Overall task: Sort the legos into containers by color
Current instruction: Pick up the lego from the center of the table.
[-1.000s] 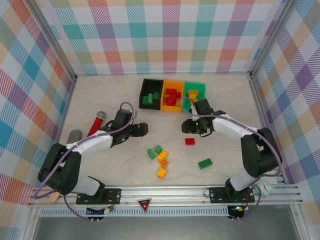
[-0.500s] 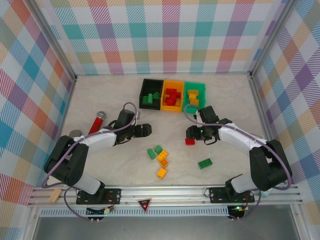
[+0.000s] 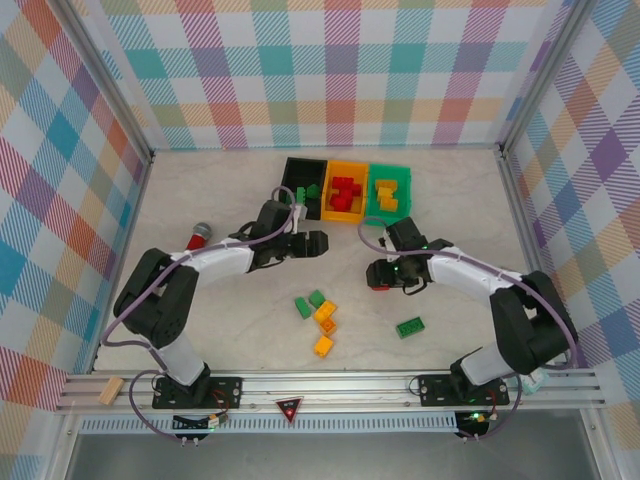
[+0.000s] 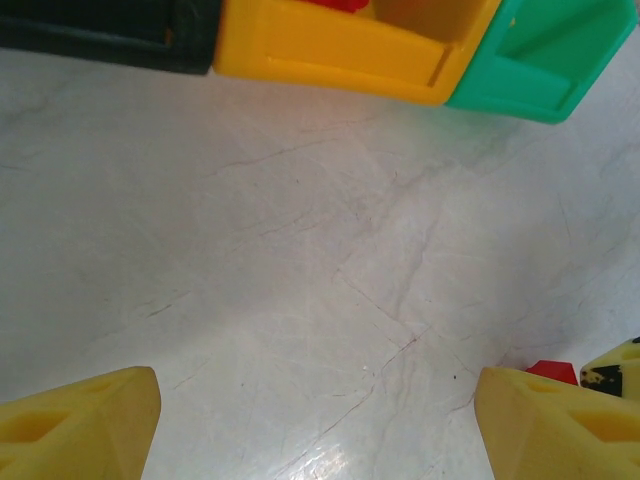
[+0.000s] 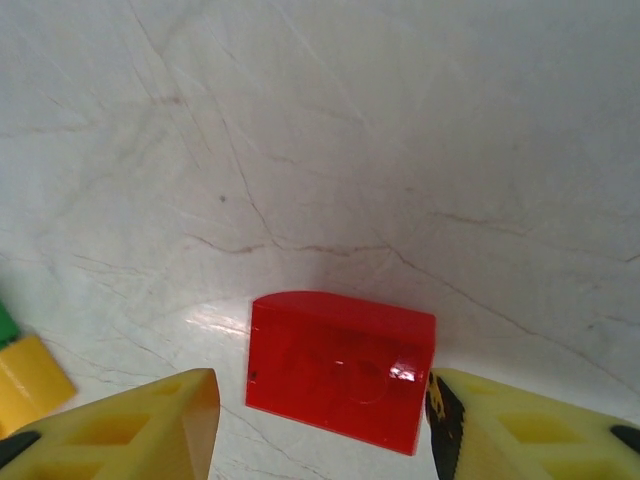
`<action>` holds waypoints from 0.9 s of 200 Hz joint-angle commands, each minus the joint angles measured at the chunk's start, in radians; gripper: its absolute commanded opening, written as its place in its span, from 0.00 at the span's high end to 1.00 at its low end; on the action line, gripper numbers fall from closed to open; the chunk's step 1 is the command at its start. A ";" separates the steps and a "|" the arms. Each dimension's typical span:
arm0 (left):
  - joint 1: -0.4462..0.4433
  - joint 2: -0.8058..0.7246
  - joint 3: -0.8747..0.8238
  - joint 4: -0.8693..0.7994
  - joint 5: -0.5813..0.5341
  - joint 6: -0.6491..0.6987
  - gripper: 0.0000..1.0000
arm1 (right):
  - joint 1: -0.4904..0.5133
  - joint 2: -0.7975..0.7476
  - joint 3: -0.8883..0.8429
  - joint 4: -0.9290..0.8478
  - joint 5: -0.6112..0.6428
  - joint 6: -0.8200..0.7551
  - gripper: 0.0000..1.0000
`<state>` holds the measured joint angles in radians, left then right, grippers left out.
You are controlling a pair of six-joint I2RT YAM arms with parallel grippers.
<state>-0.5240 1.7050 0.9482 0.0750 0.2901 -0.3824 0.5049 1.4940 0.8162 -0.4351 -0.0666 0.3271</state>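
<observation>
A red lego (image 5: 340,370) lies flat on the table between my right gripper's (image 5: 320,410) yellow fingers. The jaws are open: the left finger stands clear of it and the right finger is at its edge. From above, the right gripper (image 3: 378,276) hangs over that red lego (image 3: 380,286). My left gripper (image 3: 312,243) is open and holds nothing, just in front of the containers: black (image 3: 296,170), orange (image 3: 346,168) and green (image 3: 392,170), each with legos inside. Loose green (image 3: 303,307) and orange (image 3: 325,311) legos lie in the near middle, and a green one (image 3: 409,327) sits to the right.
A red-and-grey microphone-like stick (image 3: 197,237) lies partly hidden behind the left arm. In the left wrist view the fronts of the black (image 4: 100,35), orange (image 4: 330,50) and green (image 4: 540,70) bins run along the top, with bare marble below.
The left gripper swept right and farther back, to just in front of the bins. The right gripper came nearer and down over the red lego, its jaws widening slightly.
</observation>
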 commanded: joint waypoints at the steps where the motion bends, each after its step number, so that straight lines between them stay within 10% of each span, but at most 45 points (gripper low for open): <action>1: -0.010 0.041 0.005 0.041 0.027 -0.007 0.18 | 0.028 0.054 0.053 -0.076 0.090 -0.008 0.40; 109: -0.009 0.059 -0.026 0.076 0.072 -0.004 0.18 | 0.132 0.260 0.206 -0.133 0.125 0.047 0.40; 180: -0.008 0.044 -0.026 0.054 0.056 0.012 0.18 | 0.165 0.308 0.248 -0.111 0.105 0.072 0.76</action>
<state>-0.5297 1.7638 0.9382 0.1333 0.3397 -0.3813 0.6407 1.7710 1.0641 -0.6228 0.1402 0.3859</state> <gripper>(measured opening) 0.823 0.272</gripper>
